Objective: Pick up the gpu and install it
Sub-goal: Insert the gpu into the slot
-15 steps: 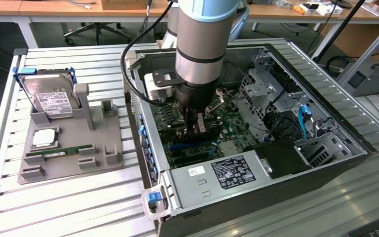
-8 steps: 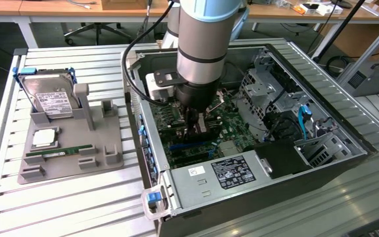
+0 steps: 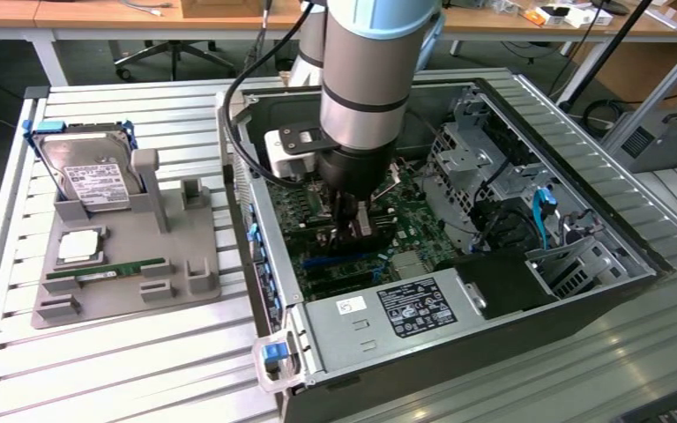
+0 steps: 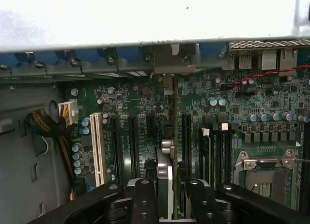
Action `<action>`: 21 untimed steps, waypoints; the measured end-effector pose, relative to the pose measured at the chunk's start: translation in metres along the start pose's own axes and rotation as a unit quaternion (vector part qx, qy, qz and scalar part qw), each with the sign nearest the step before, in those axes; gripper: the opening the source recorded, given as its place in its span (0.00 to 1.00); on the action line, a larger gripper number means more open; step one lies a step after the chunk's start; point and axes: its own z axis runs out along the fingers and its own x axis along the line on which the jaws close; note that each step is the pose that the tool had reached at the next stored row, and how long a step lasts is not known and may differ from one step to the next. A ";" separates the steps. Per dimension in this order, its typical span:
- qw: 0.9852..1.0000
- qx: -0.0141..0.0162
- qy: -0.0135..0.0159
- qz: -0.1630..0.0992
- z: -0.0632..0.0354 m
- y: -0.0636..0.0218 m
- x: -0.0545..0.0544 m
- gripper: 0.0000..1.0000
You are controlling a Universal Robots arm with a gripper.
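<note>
Jaws (image 4: 167, 197): pinched on the gpu (image 4: 165, 178), held edge-on.
Gpu position: inside the open computer case (image 3: 621, 242), just above the motherboard (image 4: 140, 122) slots.
Exterior view: arm (image 3: 368, 79) reaching into the case; hard drive (image 3: 89, 176) and RAM stick (image 3: 109, 270) seen in a grey holder (image 3: 186, 264) on the bench (image 3: 115, 370).
Wrist view: white slot (image 4: 98, 146) and empty CPU socket (image 4: 264, 178) disclosed.

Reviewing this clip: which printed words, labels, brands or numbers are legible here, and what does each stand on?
None can be read out.
White label on the hard drive: print too small.
Black label on the power supply: white text and symbols, unreadable.
White sticker on the power supply: unreadable.
Motherboard markings: too fine to read.
The gpu, held edge-on in the gripper, shows no legible text.
</note>
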 end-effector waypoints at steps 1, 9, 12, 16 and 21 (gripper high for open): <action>1.000 -0.001 0.000 0.000 0.0001 -0.0016 0.000 0.27; 1.000 -0.001 0.000 0.000 0.0005 -0.0015 0.000 0.27; 1.000 -0.001 0.000 0.000 0.0004 -0.0015 0.000 0.27; 1.000 -0.001 0.000 0.000 0.0005 -0.0015 0.000 0.27; 1.000 0.008 0.000 0.000 0.0008 -0.0014 0.000 0.27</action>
